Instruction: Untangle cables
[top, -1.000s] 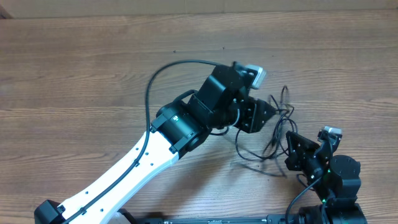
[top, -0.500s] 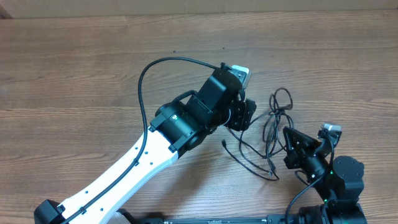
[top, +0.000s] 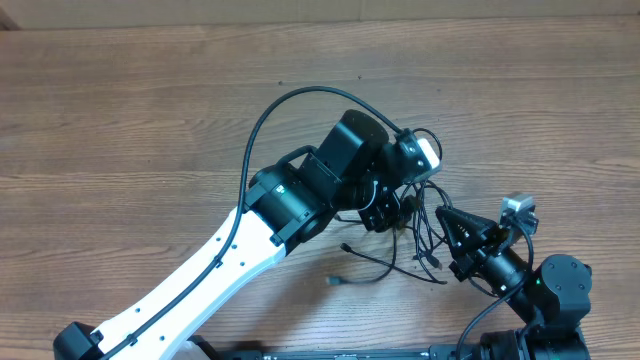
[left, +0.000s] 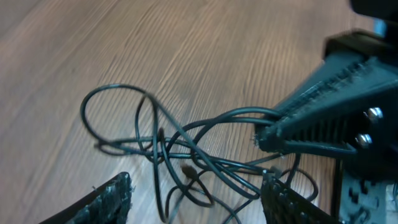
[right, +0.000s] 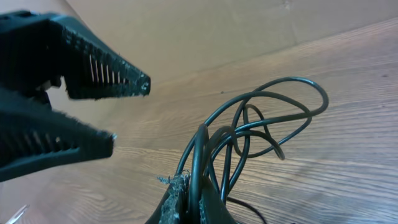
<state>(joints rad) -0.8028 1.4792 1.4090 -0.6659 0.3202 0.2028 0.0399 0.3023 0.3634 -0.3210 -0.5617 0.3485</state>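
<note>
While the left gripper (left: 196, 184) hangs wide open and empty over them, the cables (left: 158, 140) lie snarled toward the desk's near edge, right of centre, several strands pinched in the closed right gripper (right: 189, 188); most untangling remains.

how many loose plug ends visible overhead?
2: one plug end just left of the tangled cables, another below-left of it in the overhead view. More may be hidden inside the tangle.
</note>
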